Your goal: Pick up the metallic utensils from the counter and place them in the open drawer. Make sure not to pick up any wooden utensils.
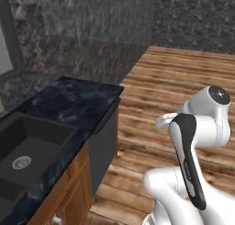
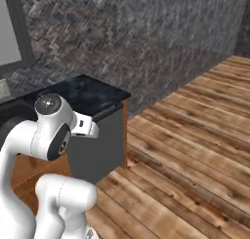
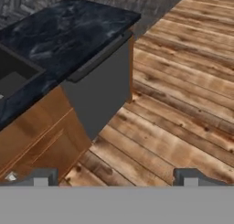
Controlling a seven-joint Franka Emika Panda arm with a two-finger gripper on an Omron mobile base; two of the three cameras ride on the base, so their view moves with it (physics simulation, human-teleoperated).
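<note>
The counter (image 1: 73, 98) of black marble ends at a corner here; it also shows in the right base view (image 2: 93, 94) and in the hand view (image 3: 68, 31). The metallic utensils, the wooden utensils and the open drawer are out of view. My gripper (image 3: 115, 179) hangs in the air off the counter's end, above the wooden floor. It is open: its two dark fingertips (image 3: 41, 177) stand far apart with nothing between them. The folded white arm stands on the floor beside the counter.
A black sink (image 1: 27, 146) is sunk into the counter at the left. Under the counter's end sits a flat grey panel (image 3: 103, 93) beside a brown wood cabinet front (image 3: 41, 131). Plank floor (image 2: 195, 150) stretches out to the right. A dark stone wall stands behind.
</note>
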